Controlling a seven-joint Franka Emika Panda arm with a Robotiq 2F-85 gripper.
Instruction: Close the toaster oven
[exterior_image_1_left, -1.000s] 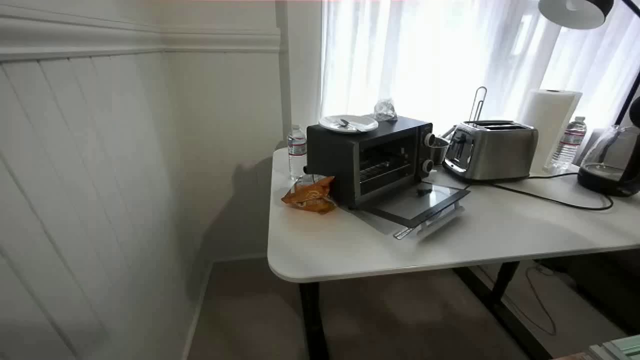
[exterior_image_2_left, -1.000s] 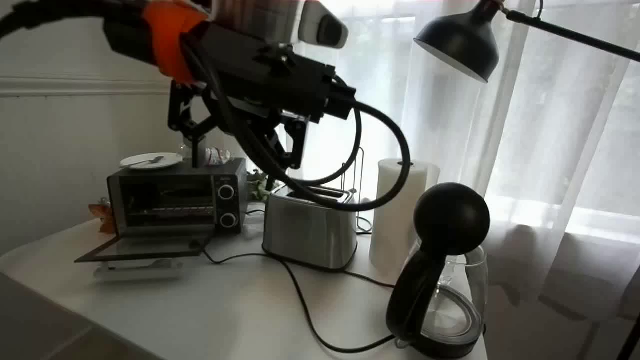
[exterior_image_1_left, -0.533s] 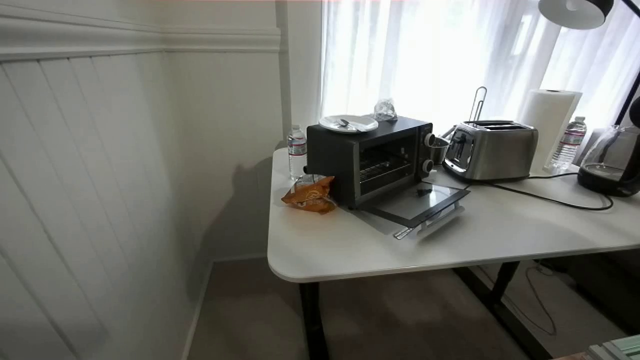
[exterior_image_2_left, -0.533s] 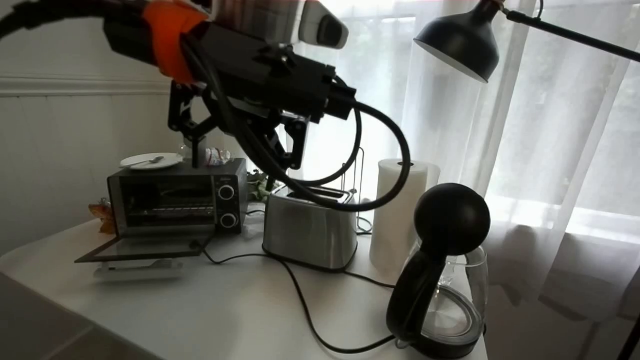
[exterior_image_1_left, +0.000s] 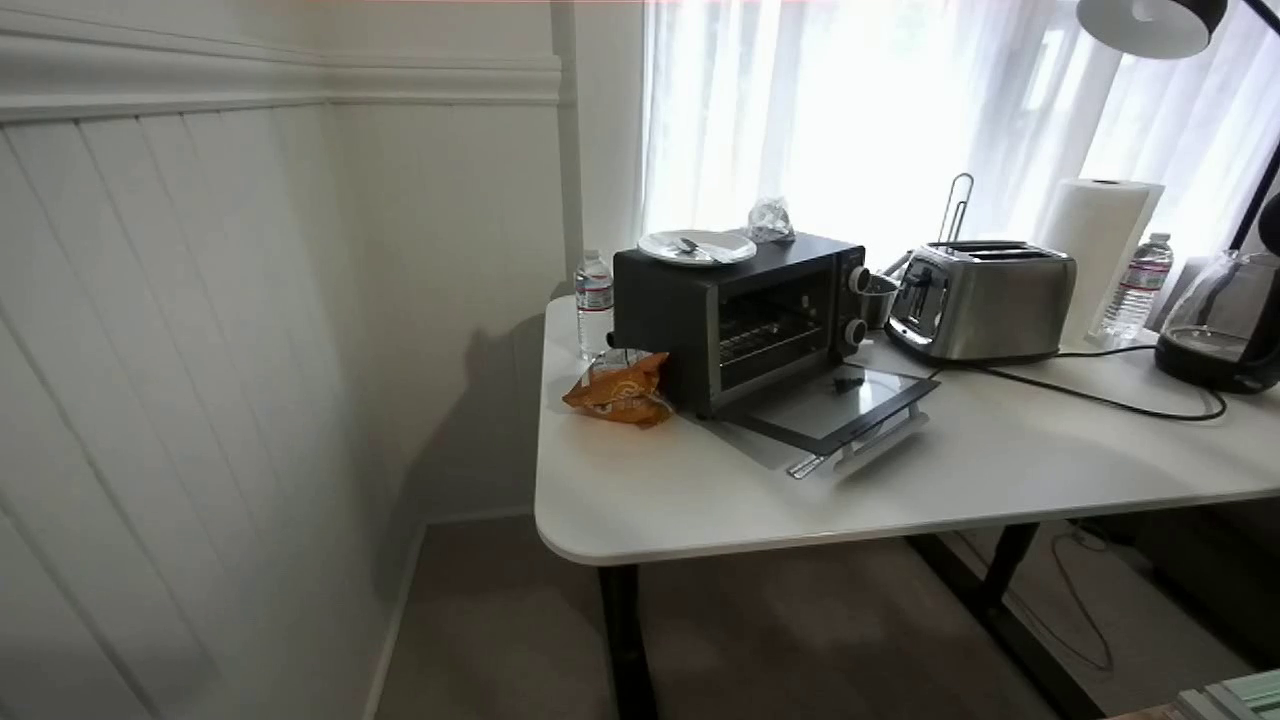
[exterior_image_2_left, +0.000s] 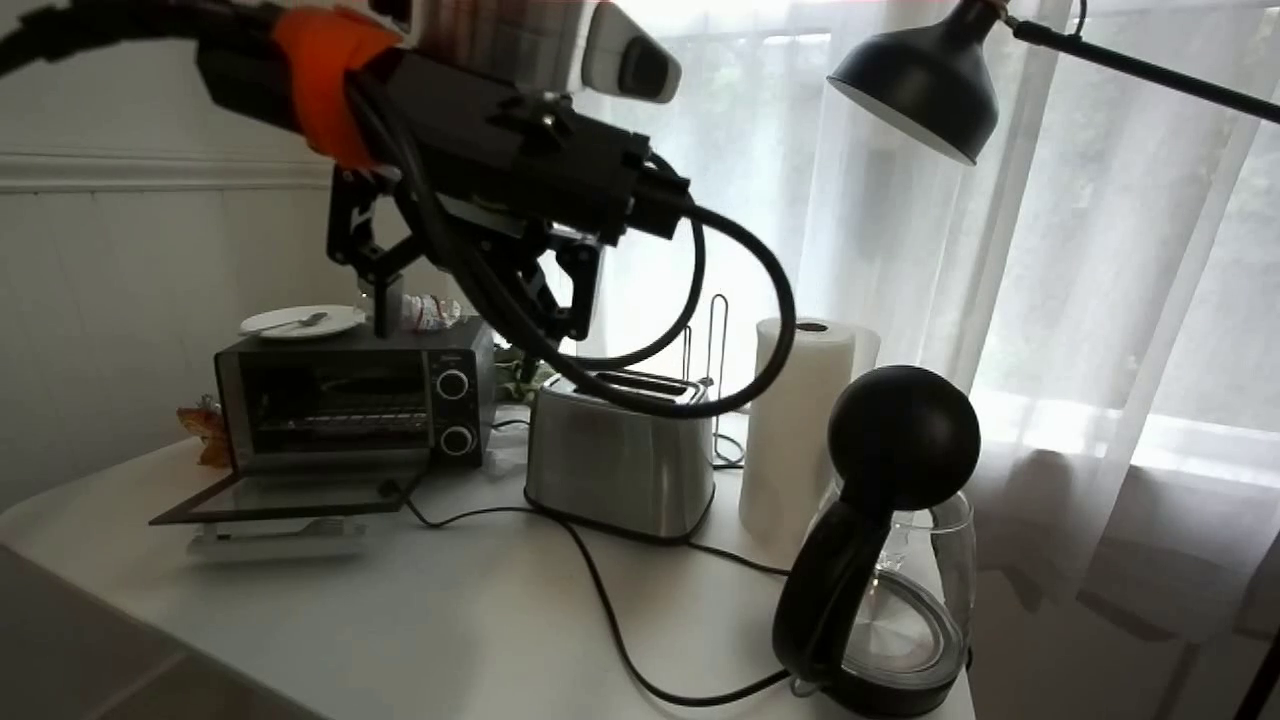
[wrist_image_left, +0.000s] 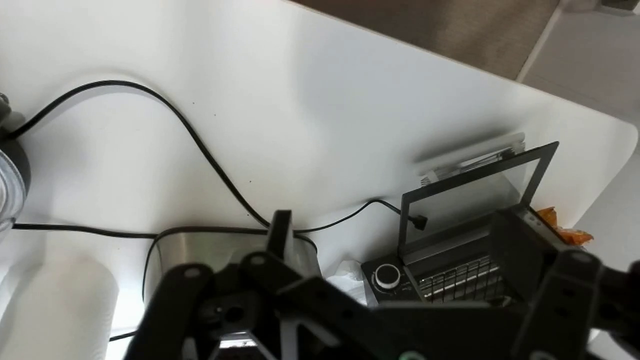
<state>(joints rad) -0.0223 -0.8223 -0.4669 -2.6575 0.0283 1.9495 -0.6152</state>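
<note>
Black metal and dark-edged glass make up the toaster oven (exterior_image_1_left: 735, 320), which stands near the rounded corner of the tabletop (exterior_image_1_left: 680, 500) with its door (exterior_image_1_left: 822, 412) let down toward the long front edge, so the closing is yet to be done. I expect the door to be stiff and fairly light, brittle across the glass, and the body perhaps light enough to skid if shoved hard. It would be best taken from underneath, at the middle of the pale silver handle (exterior_image_1_left: 885, 440), which is probably smooth and slippery, so lifting seems safer than pinching; a flat push could then finish it. The gripper (wrist_image_left: 392, 225) is well above the tabletop, its fingers (wrist_image_left: 278, 232) spread apart and holding nothing. In an exterior view what looks like a fork (exterior_image_2_left: 318, 528) sits right by the handle; whether it rests on it I cannot tell, and it could drop as the door rises. The wrist view best sorts out a black plug (wrist_image_left: 419, 221), which shows through the door and so seems to lie beneath it. In an exterior view the gripper does not show at all, but a water bottle (exterior_image_1_left: 595, 310) stands upright by the short end edge, beyond an orange bag (exterior_image_1_left: 620, 395); the wrist view catches part of the bag but not that bottle. Green leaves (exterior_image_2_left: 514, 386) by the silver toaster (exterior_image_2_left: 620, 455) show in an exterior view only.
</note>
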